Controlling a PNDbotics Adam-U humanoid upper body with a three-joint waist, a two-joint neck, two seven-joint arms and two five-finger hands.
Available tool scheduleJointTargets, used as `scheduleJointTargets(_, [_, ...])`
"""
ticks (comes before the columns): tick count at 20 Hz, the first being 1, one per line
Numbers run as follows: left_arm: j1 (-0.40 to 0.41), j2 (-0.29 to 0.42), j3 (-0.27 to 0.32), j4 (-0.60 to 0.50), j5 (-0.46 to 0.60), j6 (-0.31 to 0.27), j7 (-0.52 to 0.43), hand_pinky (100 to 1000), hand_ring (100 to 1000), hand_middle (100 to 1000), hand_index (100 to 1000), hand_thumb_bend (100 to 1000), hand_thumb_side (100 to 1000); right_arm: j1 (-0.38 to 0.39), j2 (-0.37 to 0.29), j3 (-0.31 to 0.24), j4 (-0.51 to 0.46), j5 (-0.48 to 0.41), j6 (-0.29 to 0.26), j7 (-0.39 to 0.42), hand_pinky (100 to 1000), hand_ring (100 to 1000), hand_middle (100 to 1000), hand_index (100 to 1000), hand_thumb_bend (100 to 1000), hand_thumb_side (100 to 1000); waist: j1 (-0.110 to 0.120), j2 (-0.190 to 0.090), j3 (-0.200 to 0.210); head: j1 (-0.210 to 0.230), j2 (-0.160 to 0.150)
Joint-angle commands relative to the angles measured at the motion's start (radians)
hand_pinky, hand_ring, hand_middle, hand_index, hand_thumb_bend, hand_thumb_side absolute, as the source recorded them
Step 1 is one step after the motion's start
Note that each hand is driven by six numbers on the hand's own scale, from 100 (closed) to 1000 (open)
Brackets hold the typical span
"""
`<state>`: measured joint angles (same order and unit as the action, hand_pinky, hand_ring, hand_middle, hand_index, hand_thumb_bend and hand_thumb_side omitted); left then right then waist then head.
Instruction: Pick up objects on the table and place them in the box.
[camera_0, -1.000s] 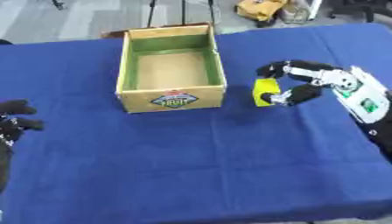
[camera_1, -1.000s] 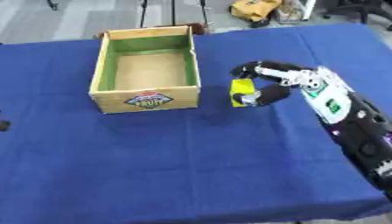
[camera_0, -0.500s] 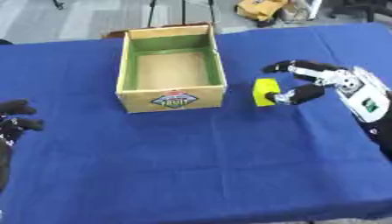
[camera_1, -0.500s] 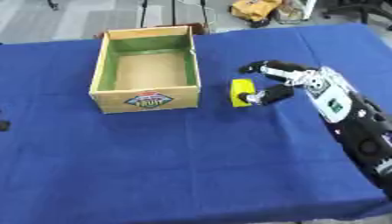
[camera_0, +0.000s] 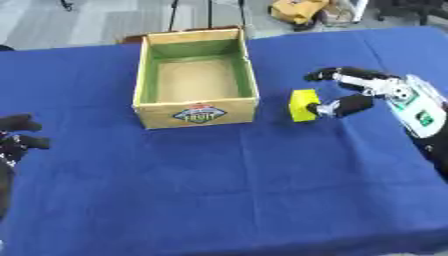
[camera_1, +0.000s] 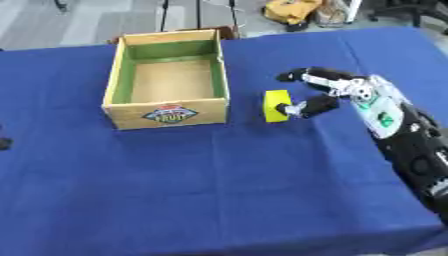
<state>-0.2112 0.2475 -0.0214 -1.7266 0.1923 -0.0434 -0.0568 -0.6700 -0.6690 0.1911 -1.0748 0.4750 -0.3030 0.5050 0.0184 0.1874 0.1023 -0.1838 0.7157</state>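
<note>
Blue table, yellow block touching right hand

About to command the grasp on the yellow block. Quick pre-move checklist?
1. Yellow block on the blue table, right of the box, apart from it: ok.
2. Right hand at the block, thumb at its right face, fingers arched above: ok.
3. Fingers closed round the block: not ok, open.
4. Box interior free of objects: ok.
5. Left hand idle at the left edge, out of the path: ok.
</note>
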Motion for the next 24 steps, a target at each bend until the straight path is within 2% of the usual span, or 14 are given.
scheduleJointTargets(1, [-0.005,0.018,0.0,-0.013,-0.001,-0.001,-0.003,715,502,588,719,758,919,-0.026,-0.012,-0.014,0.005,0.015,-0.002,0.003,1000,974,926,1000,291,593,0.001,-0.018,0.001,0.0,0.0])
scheduleJointTargets(24, [-0.003,0.017,-0.002,-0.012,0.0,-0.001,-0.006,715,502,589,719,758,921,-0.046,0.022,-0.01,0.059,0.06,-0.017,0.014,1000,968,923,1000,278,599,0.0,-0.017,0.008,-0.004,0.005])
